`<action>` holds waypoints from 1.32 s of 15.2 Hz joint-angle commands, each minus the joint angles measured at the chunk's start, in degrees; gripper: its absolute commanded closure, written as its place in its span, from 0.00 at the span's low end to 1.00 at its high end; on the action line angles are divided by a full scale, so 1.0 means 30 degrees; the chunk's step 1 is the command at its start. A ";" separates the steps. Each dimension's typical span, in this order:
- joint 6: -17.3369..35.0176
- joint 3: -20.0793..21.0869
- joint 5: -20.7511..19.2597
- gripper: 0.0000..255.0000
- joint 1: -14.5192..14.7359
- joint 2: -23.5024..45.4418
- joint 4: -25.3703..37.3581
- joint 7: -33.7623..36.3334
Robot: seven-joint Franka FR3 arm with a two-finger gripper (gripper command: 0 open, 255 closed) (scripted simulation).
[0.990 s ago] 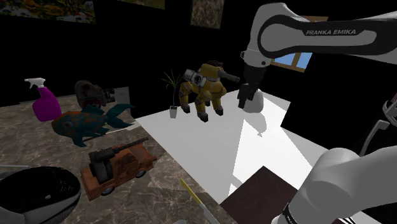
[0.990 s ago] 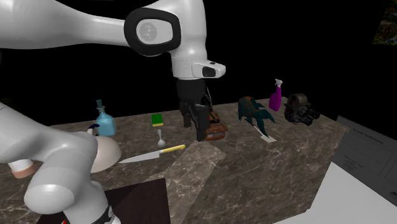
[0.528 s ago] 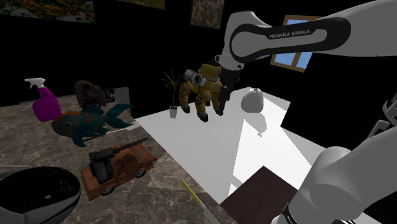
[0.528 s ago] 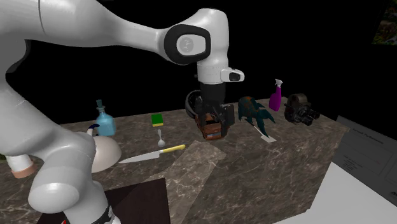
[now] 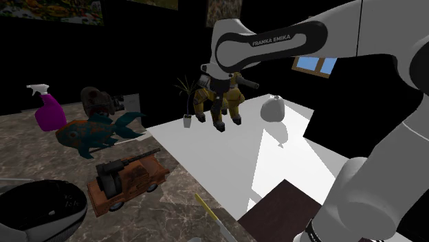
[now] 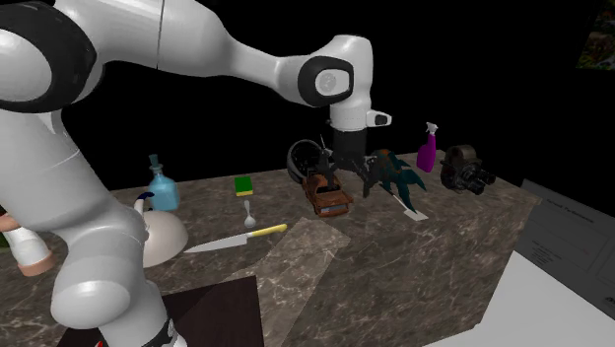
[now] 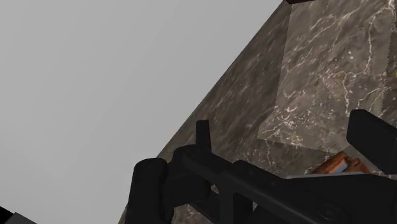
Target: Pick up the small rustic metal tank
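Observation:
The tank is a small orange-brown vehicle with a black gun on top. It stands on the marble counter near the counter's edge. In the second exterior view the tank sits just left of and below my gripper. In the shoulder view the gripper hangs high, in front of a yellow robot figure. The wrist view shows the gripper open, its fingers apart, with only a bit of the tank's orange body in view, some way off. Nothing is held.
A blue-orange fish figure, a purple spray bottle and a dark camera-like object stand behind the tank. A yellow-handled knife, green sponge, blue bottle and dark board lie nearer the stand.
The arm has swung toward the shoulder view's left. In the second exterior view the gripper has moved right, from left of the tank, across it, to just right of it.

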 commanded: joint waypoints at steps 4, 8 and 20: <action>0.0586 0.0688 0.0189 0.00 0.0894 0.2739 0.2043 -0.2063; 0.0774 0.1357 0.0195 0.00 0.1566 0.4723 0.3735 -0.3564; 0.0787 0.3604 -0.0523 0.00 0.3745 0.9769 0.8332 -0.7593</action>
